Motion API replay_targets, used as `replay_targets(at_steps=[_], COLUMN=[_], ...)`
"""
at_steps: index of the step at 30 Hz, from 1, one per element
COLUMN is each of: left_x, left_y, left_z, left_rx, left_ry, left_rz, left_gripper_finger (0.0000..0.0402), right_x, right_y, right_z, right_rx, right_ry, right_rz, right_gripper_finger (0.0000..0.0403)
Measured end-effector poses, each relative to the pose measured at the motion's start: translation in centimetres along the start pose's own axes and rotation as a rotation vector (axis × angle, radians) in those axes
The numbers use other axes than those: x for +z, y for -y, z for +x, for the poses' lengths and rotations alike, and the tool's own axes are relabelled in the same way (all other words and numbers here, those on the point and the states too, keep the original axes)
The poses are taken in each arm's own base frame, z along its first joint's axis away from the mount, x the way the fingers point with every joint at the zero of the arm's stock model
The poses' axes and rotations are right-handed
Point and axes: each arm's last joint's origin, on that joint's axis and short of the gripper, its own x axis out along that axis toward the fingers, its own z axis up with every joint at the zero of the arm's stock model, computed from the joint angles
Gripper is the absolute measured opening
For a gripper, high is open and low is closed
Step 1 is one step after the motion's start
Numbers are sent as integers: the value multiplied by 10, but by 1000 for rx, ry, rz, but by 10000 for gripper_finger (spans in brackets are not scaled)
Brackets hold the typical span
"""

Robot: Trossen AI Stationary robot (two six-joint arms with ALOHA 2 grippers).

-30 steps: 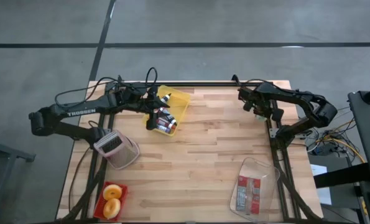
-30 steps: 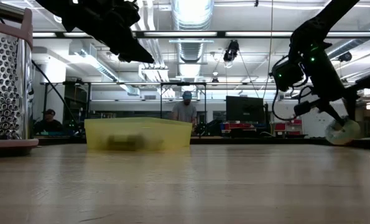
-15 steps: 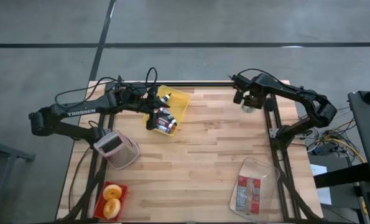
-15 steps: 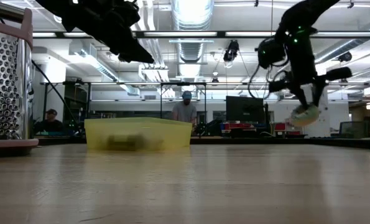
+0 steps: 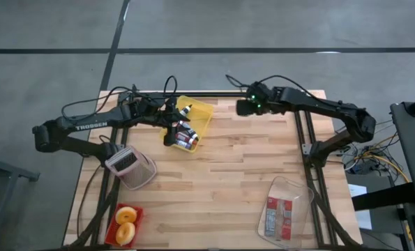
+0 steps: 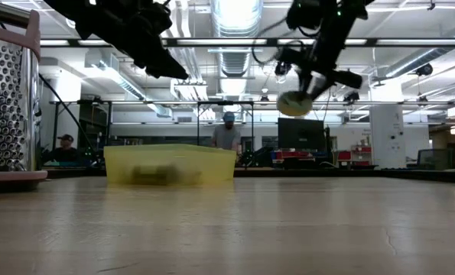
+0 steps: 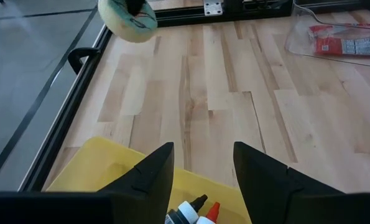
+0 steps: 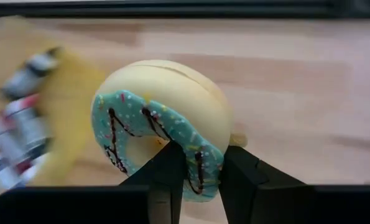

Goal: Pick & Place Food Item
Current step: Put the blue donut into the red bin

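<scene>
A doughnut with teal icing and dark stripes is held in the air by my right gripper, which is shut on it above the table's far middle. The low view shows the doughnut under the gripper, high above the wood. It also appears far off in the left wrist view. My left gripper hovers open over the yellow bin at the far left. Nothing is between its fingers. Bottles lie in the bin. My right gripper pinches the doughnut's ring between its two fingers. One finger lies in the hole and the other on the outer rim. The fingers slant downward. The doughnut is lifted clear of the table and stands on edge in the hold.
A metal grater on a pink base lies at the left. A red tray with two doughnuts sits at the near left corner. A clear container with a packet sits at the near right. Bare wood lies in the middle.
My right gripper has risen and swung from the table's far right edge toward the left, carrying the doughnut. It has also rolled and tipped as it went. The doughnut stays in the hold, higher above the table than before.
</scene>
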Motion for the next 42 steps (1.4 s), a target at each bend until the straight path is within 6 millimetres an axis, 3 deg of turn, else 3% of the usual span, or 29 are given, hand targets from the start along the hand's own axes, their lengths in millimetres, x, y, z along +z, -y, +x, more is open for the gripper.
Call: replay_targets(at_steps=[10, 15, 21, 27, 35, 42], left_x=[1, 5, 5, 8, 15, 17], left_y=[0, -1, -2, -2, -4, -5], left_z=[0, 0, 0, 0, -1, 1], left_rx=[4, 10, 12, 17, 29, 28], left_ry=[14, 47, 53, 79, 161, 177], left_rz=[-95, -190, -189, -182, -214, -241], left_gripper_finger=[170, 170, 170, 170, 170, 170], right_x=[-39, -59, -83, -105, -116, -114], right_y=[-43, -48, -49, -49, -45, -50], right_z=[-18, -23, -22, -8, 8, 5], right_rx=[221, 166, 80, 160, 246, 313], right_ry=[66, 175, 434, 532, 571, 618], right_rz=[-187, -241, -232, -253, -329, -309], right_gripper_finger=[70, 75, 69, 72, 75, 68])
